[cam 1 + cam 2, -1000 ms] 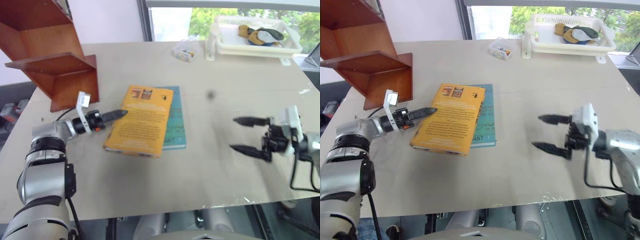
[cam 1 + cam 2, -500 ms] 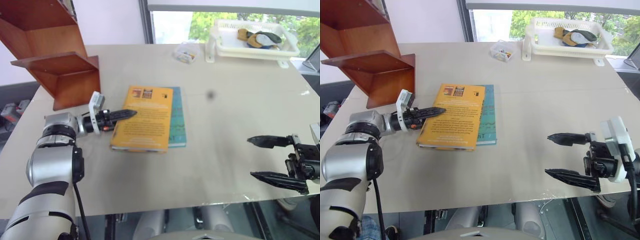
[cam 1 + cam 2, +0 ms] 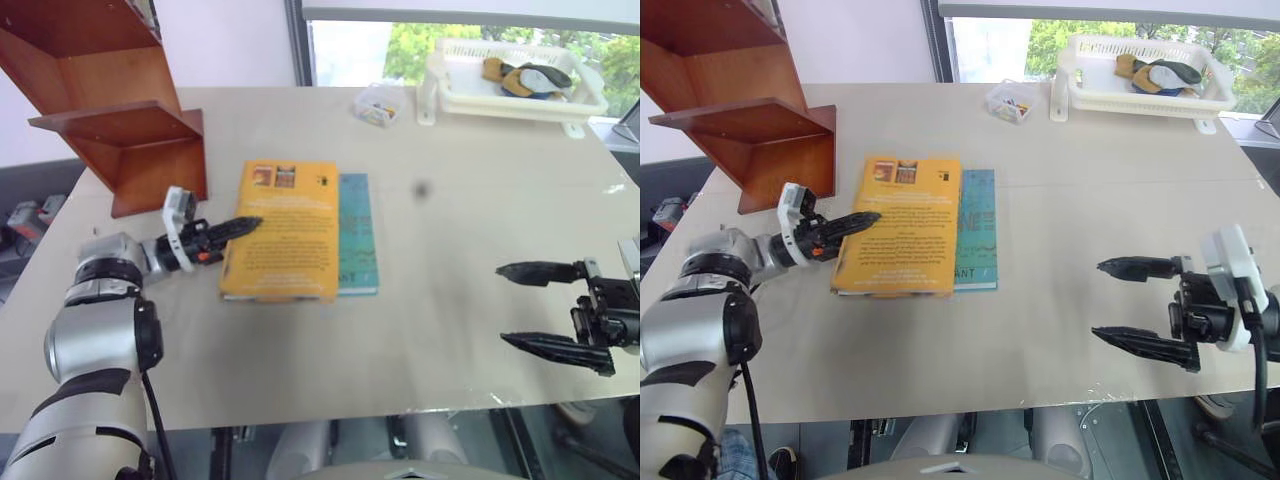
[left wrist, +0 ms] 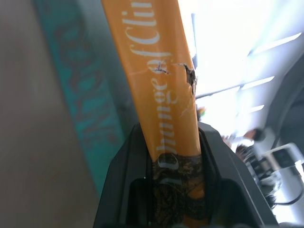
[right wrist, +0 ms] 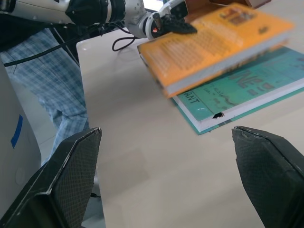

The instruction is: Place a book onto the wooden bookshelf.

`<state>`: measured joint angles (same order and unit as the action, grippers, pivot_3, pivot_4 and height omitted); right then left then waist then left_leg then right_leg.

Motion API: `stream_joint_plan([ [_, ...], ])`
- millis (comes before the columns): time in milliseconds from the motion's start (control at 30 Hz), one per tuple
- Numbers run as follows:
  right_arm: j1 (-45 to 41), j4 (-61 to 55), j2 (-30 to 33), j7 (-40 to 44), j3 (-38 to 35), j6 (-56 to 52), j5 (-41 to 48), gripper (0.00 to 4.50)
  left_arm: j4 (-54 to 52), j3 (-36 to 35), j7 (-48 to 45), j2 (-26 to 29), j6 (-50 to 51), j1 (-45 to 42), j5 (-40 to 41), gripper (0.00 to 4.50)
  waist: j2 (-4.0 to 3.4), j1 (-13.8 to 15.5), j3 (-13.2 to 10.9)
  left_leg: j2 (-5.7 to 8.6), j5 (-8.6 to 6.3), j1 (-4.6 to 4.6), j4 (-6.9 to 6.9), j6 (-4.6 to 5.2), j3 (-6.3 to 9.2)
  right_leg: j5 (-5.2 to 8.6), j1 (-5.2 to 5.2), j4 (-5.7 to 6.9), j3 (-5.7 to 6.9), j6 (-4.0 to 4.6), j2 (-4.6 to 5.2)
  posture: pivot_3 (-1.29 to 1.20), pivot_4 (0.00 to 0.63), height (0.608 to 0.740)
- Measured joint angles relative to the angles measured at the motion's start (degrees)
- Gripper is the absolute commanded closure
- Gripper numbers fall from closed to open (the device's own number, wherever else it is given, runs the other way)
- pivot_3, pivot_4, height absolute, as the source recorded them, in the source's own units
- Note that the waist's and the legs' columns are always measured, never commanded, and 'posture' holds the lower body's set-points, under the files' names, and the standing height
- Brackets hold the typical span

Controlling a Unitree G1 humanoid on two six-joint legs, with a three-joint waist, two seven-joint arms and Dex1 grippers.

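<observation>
Left gripper [image 3: 240,225] clenched on book's [image 3: 285,230] spine edge, teal book [image 3: 357,235] at its 3 o'clock, shelf [image 3: 130,130] at 10 o'clock, right gripper [image 3: 540,305] released, spread wide

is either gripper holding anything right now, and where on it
The left gripper is shut on the book at its spine edge; the right gripper holds nothing.

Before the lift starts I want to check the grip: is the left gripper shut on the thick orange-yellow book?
Shut on it. The left gripper has its black fingers clamped on both faces of the thick orange-yellow book.
</observation>
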<state>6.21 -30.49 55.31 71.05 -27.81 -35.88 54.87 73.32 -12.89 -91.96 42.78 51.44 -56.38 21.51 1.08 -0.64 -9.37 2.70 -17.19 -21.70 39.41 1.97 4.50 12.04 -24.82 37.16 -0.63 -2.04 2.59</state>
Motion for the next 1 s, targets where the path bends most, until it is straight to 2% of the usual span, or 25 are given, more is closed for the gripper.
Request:
stream_joint_plan([
  [133, -2.8, 2.5, 0.4, 1.5, 0.8, 0.0, -0.2, 0.00, -6.0, -2.3, 0.7, 0.4, -0.8, 1.1, 3.0, 3.84, 0.01, 0.1, 0.0, 0.03, 0.07, -0.06, 0.01, -0.12, 0.05, 0.00, 0.00, -0.03, -0.08, 0.00, 0.10, 0.00, 0.150, 0.740],
  [300, -12.9, 10.3, 0.0, 3.6, 4.0, 0.2, 0.2, 0.00, -20.7, -6.6, 12.0, -2.4, -8.6, 0.7, 4.7, 3.84, 0.08, 0.5, 0.0, 0.04, 0.13, -0.11, 0.00, -0.24, 0.09, -0.04, -0.01, -0.08, -0.07, -0.02, 0.19, 0.00, 0.150, 0.740],
  [433, -21.0, 18.9, -2.5, 4.3, 5.1, 0.0, 1.2, 0.00, -32.9, -6.5, 16.9, -3.6, -10.7, 0.4, 5.7, 3.84, 0.08, 0.5, 0.0, 0.05, 0.13, -0.17, -0.06, -0.24, 0.06, -0.05, -0.10, -0.18, -0.13, -0.02, 0.18, 0.00, 0.150, 0.740],
  [567, -30.1, 29.4, -5.4, 5.2, 5.4, 0.1, 2.1, 0.00, -45.9, -3.3, 21.4, -4.6, -13.9, -1.6, 5.6, 3.84, 0.06, 0.5, 0.0, 0.09, 0.13, -0.34, -0.11, -0.24, 0.05, -0.05, -0.32, -0.19, -0.16, -0.02, 0.20, 0.00, 0.150, 0.740],
  [667, -32.1, 33.2, -6.7, 6.1, 5.4, 0.1, 2.1, 0.00, -50.5, -2.2, 23.2, -4.3, -16.0, -3.9, 5.6, 3.84, 0.05, 0.6, -0.1, 0.09, 0.13, -0.43, -0.13, -0.24, 0.04, -0.05, -0.40, -0.20, -0.16, -0.01, 0.20, 0.00, 0.150, 0.740],
  [800, -33.8, 37.1, -7.2, 7.6, 5.4, 0.5, 1.2, 0.00, -55.8, 0.9, 23.5, -1.2, -24.3, -6.6, 2.3, 3.84, 0.03, 0.5, -0.1, 0.10, 0.14, -0.45, -0.15, -0.24, -0.03, -0.05, -0.44, -0.22, -0.20, -0.02, 0.20, 0.00, 0.150, 0.740],
  [1000, -35.8, 41.3, -8.2, 9.2, 5.0, 1.6, 0.6, 0.00, -57.0, 8.4, 24.0, 8.3, -46.5, -12.6, -11.7, 3.84, -0.04, 0.2, -0.1, 0.10, 0.14, -0.31, -0.21, -0.24, -0.14, -0.05, -0.40, -0.18, -0.31, -0.02, 0.15, 0.00, 0.150, 0.740],
])
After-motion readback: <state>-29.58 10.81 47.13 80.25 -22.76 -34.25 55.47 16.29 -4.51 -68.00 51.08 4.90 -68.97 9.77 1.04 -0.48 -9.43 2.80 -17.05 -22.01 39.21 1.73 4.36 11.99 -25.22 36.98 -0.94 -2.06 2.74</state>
